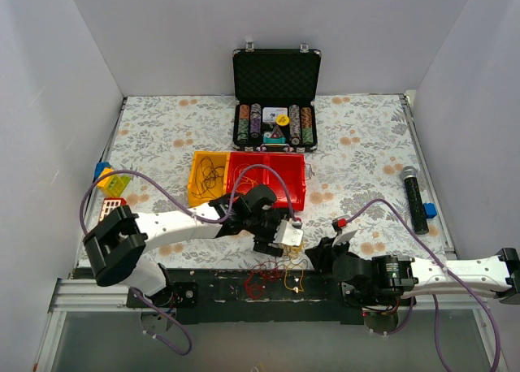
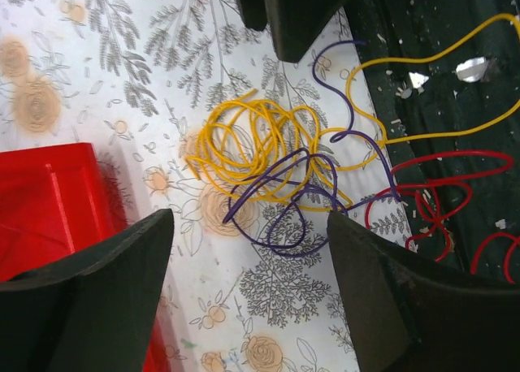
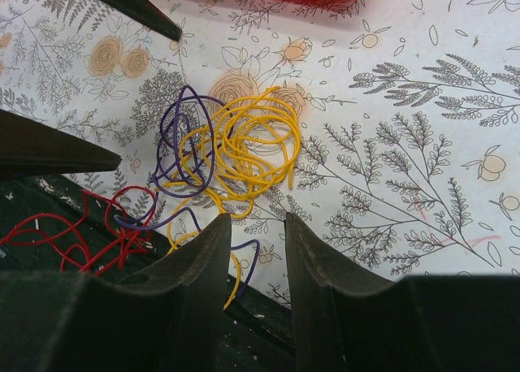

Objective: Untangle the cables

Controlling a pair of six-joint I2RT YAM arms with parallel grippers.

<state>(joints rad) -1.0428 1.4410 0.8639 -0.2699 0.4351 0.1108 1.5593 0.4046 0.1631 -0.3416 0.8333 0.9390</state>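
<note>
**A:** Where's the tangle?

**B:** The cables [image 3: 244,149] are at the near table edge, between both arms. The yellow coil [image 2: 244,144] is on the cloth [image 3: 406,144] with the purple wire [image 3: 180,128] looped through it. The red wire [image 3: 114,240] spills onto the dark front rail [image 2: 439,88]. The red bin [image 2: 49,201] is just behind.

**A:** Jaws?

**B:** The left gripper [image 2: 248,218] hovers over the purple loops with its jaws wide, gripping nothing. I read it as lined up to straddle a strand. The right gripper [image 3: 256,219] has a narrow gap with purple and yellow strands showing through, but it holds nothing. It sits at the coil's right side, probably ready to pin the yellow while the left pulls purple.

**A:** Risk?

**B:** The wires are thin and springy, so I could easily pinch two at once.
</note>
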